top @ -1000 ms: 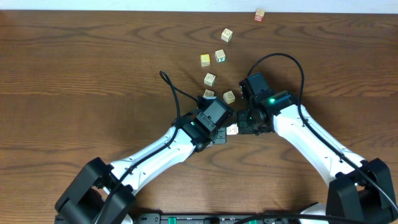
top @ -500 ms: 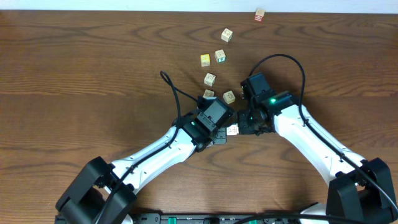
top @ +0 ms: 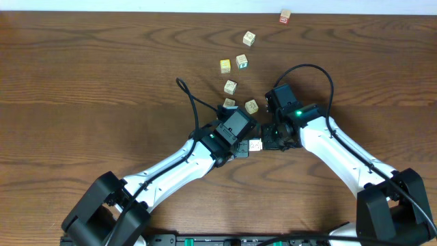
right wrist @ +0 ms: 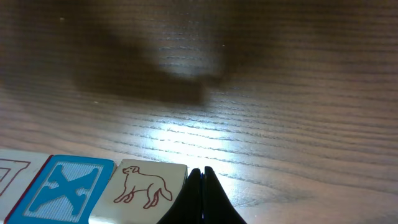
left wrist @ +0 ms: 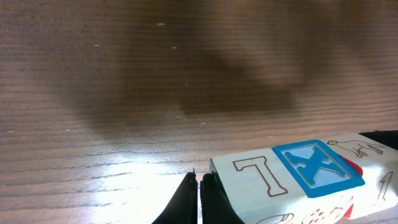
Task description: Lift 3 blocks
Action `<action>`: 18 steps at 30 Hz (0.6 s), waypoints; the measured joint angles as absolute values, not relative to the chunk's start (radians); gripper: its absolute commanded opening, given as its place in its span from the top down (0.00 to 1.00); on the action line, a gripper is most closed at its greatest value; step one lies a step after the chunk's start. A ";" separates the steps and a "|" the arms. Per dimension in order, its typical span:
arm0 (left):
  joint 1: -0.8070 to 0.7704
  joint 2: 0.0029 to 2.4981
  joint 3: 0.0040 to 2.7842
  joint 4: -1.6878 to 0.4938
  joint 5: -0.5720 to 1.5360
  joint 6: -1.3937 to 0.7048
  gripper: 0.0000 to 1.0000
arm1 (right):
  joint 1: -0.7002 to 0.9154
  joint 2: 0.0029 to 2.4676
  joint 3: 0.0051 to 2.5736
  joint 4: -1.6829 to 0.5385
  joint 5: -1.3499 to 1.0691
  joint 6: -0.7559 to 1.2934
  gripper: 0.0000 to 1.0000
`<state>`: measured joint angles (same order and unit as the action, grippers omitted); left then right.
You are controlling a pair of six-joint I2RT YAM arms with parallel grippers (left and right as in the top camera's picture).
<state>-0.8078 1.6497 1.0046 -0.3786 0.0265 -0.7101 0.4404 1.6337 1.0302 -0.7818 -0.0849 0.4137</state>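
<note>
Cream blocks (left wrist: 292, 177): three in a row, sandwiched end to end between both arms | left gripper (left wrist: 199, 186) clenched, empty | right gripper (right wrist: 200, 185) clenched, empty | squeeze looks set, can't tell if lifted yet

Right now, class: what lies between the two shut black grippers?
A row of three pale wooden printed cubes, end to end, between left gripper and right gripper; both wrist views show it.

Looks like a robotics lab bench to me: wood-grain table (top: 82, 68) beneath my left gripper (top: 247, 147), cabled white arms (top: 171, 166)
</note>
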 measured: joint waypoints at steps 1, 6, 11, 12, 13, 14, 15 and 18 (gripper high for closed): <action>-0.808 1.650 1.005 -0.379 0.026 -0.710 0.93 | 0.440 1.634 1.030 -0.780 -0.086 0.413 0.99; -0.808 1.650 1.005 -0.379 0.020 -0.710 0.93 | 0.440 1.636 1.025 -0.768 -0.089 0.413 0.99; -0.808 1.660 1.005 -0.378 0.020 -0.710 0.93 | 0.440 1.636 1.024 -0.765 -0.091 0.413 0.99; -0.808 1.670 1.005 -0.376 0.020 -0.711 0.93 | 0.440 1.636 1.024 -0.765 -0.095 0.413 0.99; -0.808 1.681 1.005 -0.370 0.022 -0.713 0.92 | 0.440 1.636 1.023 -0.765 -0.093 0.414 0.99; -0.809 1.691 1.005 -0.362 0.025 -0.714 0.93 | 0.439 1.639 1.020 -0.765 -0.089 0.414 0.99; -0.810 1.700 1.005 -0.356 0.028 -0.714 0.93 | 0.439 1.643 1.018 -0.765 -0.087 0.414 0.98; -0.815 1.728 1.005 -0.340 0.046 -0.719 0.93 | 0.437 1.655 1.010 -0.766 -0.071 0.414 0.99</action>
<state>-0.8150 1.7283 1.0046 -0.3401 0.0456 -0.7189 0.4366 1.6550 1.0103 -0.7662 -0.0711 0.4141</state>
